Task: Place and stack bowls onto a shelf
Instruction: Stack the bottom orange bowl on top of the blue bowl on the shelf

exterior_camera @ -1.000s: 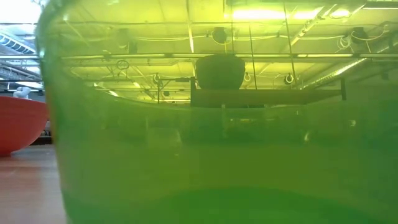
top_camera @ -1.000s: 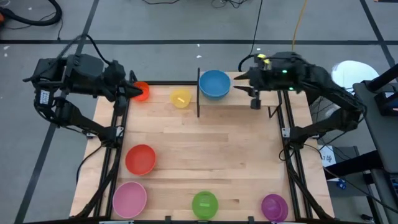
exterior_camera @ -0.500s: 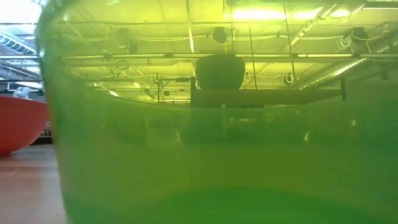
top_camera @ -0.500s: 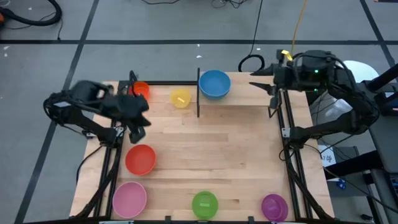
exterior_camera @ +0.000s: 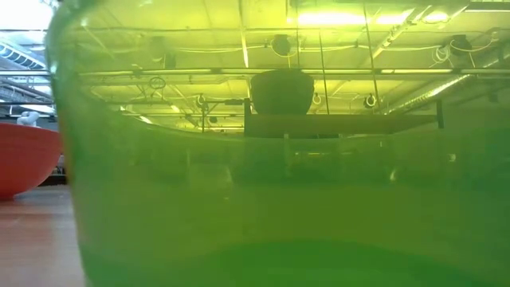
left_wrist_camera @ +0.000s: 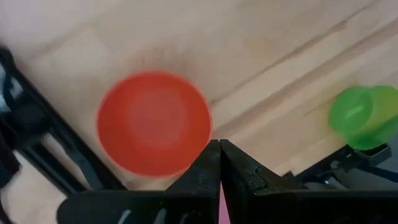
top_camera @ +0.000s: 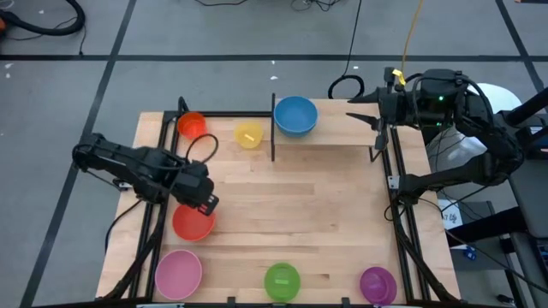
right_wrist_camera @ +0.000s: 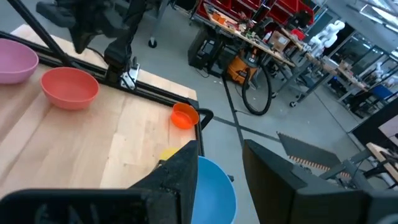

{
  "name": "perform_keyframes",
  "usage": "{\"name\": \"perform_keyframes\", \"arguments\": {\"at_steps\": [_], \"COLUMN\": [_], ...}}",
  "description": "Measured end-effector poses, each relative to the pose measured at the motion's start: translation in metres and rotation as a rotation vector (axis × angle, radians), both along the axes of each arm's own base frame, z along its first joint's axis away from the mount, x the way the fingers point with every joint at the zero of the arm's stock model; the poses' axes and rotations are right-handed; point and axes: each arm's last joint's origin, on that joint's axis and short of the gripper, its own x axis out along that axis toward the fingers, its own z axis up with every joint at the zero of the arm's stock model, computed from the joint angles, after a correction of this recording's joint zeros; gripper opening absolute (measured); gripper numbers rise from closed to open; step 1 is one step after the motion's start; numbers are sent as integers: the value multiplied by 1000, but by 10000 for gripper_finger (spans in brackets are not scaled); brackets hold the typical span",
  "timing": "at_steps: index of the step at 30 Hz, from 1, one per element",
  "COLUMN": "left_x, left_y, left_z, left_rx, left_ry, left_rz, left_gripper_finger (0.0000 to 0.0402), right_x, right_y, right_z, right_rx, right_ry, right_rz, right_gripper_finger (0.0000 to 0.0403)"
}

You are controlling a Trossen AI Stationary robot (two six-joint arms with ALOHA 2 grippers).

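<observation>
1. Nearest the front edge of the table (top_camera: pixel 282 214) sit the pink bowl (top_camera: pixel 178 274), green bowl (top_camera: pixel 282 281) and purple bowl (top_camera: pixel 378 284).
2. The left pincer (top_camera: pixel 205 202) hovers over the red bowl (top_camera: pixel 193 222), fingers pressed together, holding nothing.
3. Farther back stand the orange bowl (top_camera: pixel 192 125) and yellow bowl (top_camera: pixel 248 135); the blue bowl (top_camera: pixel 295 115) rests on the shelf (top_camera: pixel 330 137).
4. The right pincer (top_camera: pixel 364 111) waits at the shelf's far corner, fingers spread, empty.

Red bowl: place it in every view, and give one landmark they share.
High: left side, under the left gripper, red bowl.
Low: left edge.
Left wrist: centre-left.
Right wrist: upper left.
Shared landmark: the green bowl, except right wrist.
</observation>
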Motion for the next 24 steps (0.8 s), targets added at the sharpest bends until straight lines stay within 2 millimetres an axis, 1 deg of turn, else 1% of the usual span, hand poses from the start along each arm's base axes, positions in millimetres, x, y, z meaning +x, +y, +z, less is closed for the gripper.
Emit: {"name": "perform_keyframes", "arguments": {"at_steps": [6, 10, 15, 18, 20, 24], "left_x": [8, 7, 2, 5, 9, 15], "left_y": [-5, -6, -6, -8, -10, -16], "left_z": [-31, -52, -79, -93, -101, -109], "left_rx": [0, -41, -75, -116, -151, -186], "left_ry": [21, 84, 191, 184, 149, 65], "left_rz": [5, 21, 59, 77, 75, 28], "left_gripper_finger": [15, 40, 78, 94, 101, 108], "right_x": [1, 1, 1, 1, 1, 1], "right_y": [0, 0, 0, 0, 0, 0], "right_z": [2, 3, 3, 3, 3, 3], "right_rx": [-9, -11, -12, -9, -4, -3], "right_ry": [-24, -33, -35, -36, -37, -37], "right_rz": [1, 1, 0, -1, -2, -2], "right_gripper_finger": [118, 118, 118, 118, 118, 118]}}
